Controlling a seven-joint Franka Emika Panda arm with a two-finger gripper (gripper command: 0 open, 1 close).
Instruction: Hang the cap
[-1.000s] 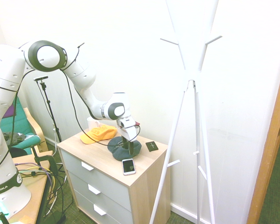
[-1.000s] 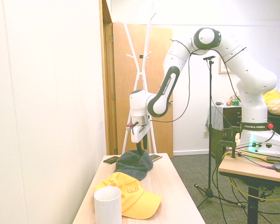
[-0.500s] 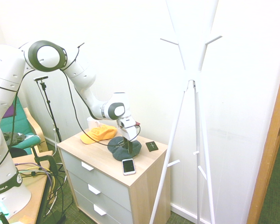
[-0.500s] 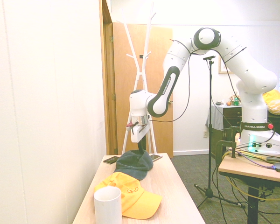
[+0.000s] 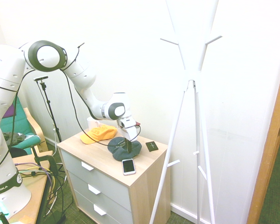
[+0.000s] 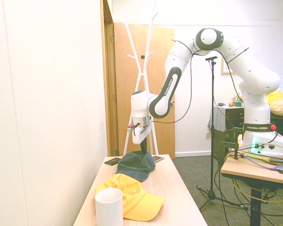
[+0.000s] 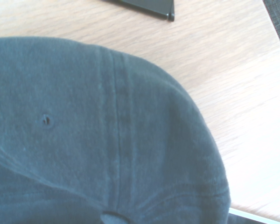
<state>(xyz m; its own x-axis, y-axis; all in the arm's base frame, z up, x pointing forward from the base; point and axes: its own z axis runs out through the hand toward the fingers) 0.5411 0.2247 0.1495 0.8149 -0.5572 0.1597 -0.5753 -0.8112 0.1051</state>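
Progress was judged to be at the grasping step, with nothing yet hung. The cap, dark blue-grey, was seen lying crown-up on the wooden bench, directly under the hand, which was pointed steeply down into the crown. The fingers were seen drawn close together with a fold of the crown fabric apparently pinched between them, though how firmly could not be told. In the wrist view the cap's seamed panels filled most of the picture. An orange-yellow cap and a white cup were found beyond the hand on the arm's side, a phone just beside the gripped cap, and a small dark square near it. The white coat stand was set well apart from the hand, its pegs bare; lifting, carrying and hooking were all judged to remain.
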